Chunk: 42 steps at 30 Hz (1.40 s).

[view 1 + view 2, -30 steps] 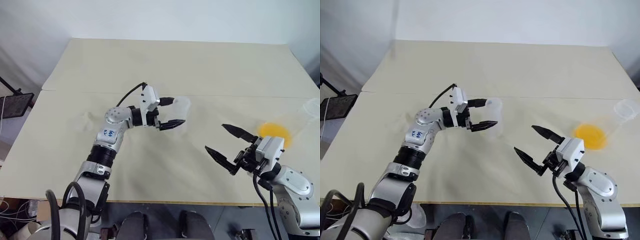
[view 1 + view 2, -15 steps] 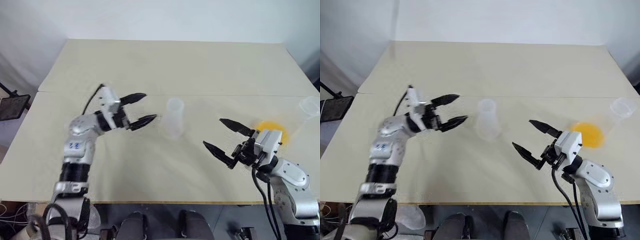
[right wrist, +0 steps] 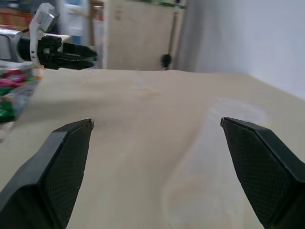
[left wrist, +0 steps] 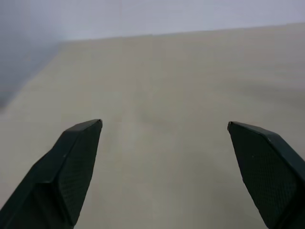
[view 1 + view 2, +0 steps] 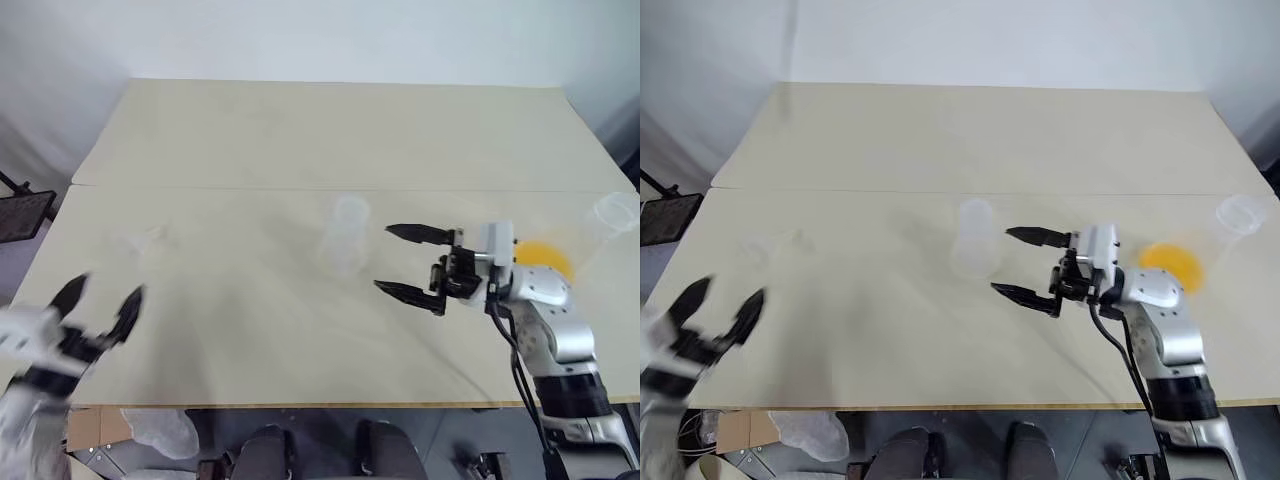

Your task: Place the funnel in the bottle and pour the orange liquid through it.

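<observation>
Now poised beside the bottle (image 5: 346,236), upright at the middle of the table (image 5: 300,130), with the right claw (image 5: 383,259) spread wide and empty.
Likely light, stiff, slick and breakable clear ware: best taken around the narrow neck or low on the cone, squeezed gently. Same care for the flask (image 5: 612,212) holding the orange liquid (image 5: 545,258) near the right edge, probably heavier and apt to slosh. Possibly the funnel (image 5: 135,241), a faint clear shape toward the left edge; too dim to be sure. Right forearm held level, pointing leftward across the table; left claw (image 5: 106,290) also gaping, empty, at the front left corner.
</observation>
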Each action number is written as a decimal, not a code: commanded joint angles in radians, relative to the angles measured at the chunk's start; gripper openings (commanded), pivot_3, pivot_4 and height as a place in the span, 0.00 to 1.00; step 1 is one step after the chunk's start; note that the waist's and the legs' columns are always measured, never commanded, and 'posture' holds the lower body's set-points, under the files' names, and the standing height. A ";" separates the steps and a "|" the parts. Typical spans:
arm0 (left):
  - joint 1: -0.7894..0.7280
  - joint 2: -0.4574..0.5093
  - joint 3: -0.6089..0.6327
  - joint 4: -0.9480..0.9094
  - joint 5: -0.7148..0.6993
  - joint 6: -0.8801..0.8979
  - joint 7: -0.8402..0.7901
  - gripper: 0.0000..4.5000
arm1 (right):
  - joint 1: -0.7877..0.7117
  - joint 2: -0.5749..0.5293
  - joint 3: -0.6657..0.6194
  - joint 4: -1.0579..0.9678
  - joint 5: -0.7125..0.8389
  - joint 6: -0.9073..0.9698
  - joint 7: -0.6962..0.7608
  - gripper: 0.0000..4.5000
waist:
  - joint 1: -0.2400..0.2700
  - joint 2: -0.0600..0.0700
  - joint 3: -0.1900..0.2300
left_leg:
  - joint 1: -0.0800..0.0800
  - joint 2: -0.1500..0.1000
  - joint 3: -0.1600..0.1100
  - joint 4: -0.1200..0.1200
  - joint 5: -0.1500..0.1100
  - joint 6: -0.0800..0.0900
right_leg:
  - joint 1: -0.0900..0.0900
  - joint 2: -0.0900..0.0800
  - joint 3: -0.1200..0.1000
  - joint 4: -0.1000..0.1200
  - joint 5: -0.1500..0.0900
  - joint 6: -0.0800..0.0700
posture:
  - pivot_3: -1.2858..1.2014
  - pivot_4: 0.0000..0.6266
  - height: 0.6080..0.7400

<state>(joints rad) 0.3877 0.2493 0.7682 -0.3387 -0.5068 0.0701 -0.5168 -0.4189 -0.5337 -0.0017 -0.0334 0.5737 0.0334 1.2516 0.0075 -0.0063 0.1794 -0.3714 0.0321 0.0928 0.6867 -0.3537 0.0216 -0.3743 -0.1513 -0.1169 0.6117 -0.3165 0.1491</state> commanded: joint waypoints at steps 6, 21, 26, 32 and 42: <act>0.015 -0.026 -0.066 -0.088 0.015 -0.015 0.101 1.00 | -0.035 -0.005 0.011 0.018 0.005 -0.008 0.083 1.00 | 0.014 0.000 0.000 | 0.000 0.000 0.001 0.002 -0.002 0.001 | 0.001 0.000 0.001 0.000 0.000 0.000 | 0.52 0.24 1.00; -0.572 0.166 -0.319 0.457 0.154 0.101 0.194 1.00 | 0.052 -0.020 -0.032 -0.088 0.007 0.031 -0.020 1.00 | 0.013 0.000 -0.001 | 0.000 -0.003 0.004 0.004 -0.002 0.000 | -0.001 0.002 -0.001 0.002 0.000 0.000 | 0.52 0.24 1.00; -0.670 0.195 -0.339 0.584 0.183 0.061 0.191 0.96 | 0.097 -0.029 -0.056 -0.133 0.010 0.044 -0.066 1.00 | 0.008 0.000 -0.001 | 0.000 -0.003 0.004 0.004 -0.003 -0.001 | -0.002 0.003 -0.003 0.003 0.000 0.000 | 0.52 0.24 1.00; -0.645 0.201 -0.352 0.555 0.180 0.065 0.173 0.58 | 0.144 -0.027 -0.066 -0.175 0.011 0.051 -0.094 1.00 | 0.006 0.000 -0.001 | 0.000 -0.003 0.004 0.004 -0.003 -0.001 | -0.001 0.002 -0.003 0.003 0.000 0.000 | 0.52 0.24 1.00; -0.617 0.213 -0.340 0.459 0.143 0.032 0.115 0.00 | 0.172 -0.017 -0.083 -0.178 -0.008 0.015 -0.135 1.00 | 0.012 0.000 -0.001 | 0.000 -0.003 0.004 0.005 -0.003 -0.001 | -0.001 0.002 -0.003 0.004 0.000 0.000 | 0.52 0.24 1.00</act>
<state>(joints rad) -0.2333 0.4450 0.4205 0.1685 -0.3467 0.1440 -0.3675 -0.2537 -0.5479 -0.0481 -0.1754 0.5687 0.0771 1.1272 0.0191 -0.0061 0.1786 -0.3716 0.0294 0.0963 0.6913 -0.3563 0.0208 -0.3756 -0.1494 -0.1197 0.6155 -0.3164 0.1490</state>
